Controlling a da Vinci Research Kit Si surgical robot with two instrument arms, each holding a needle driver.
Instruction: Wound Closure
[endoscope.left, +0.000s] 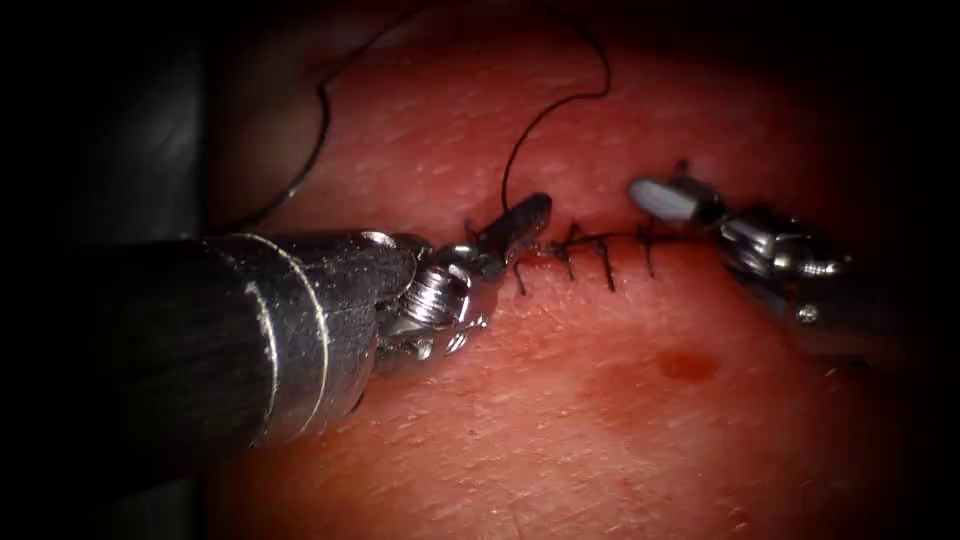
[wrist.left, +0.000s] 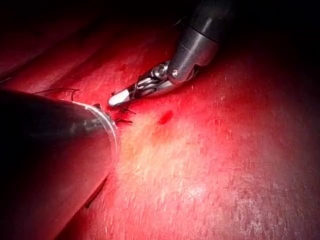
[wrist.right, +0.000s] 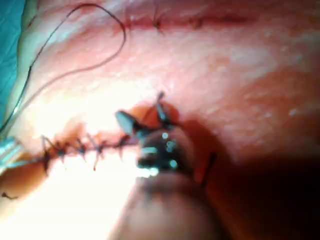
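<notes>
Left hand (endoscope.left: 520, 222) gripping thread (endoscope.left: 520, 150).

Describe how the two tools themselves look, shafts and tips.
The left tool has a thick dark shaft ending in a bright metal ring, a ridged silver wrist and slim dark jaws. The right tool is shiny silver metal with a rounded pale tip and small round pins.
</notes>
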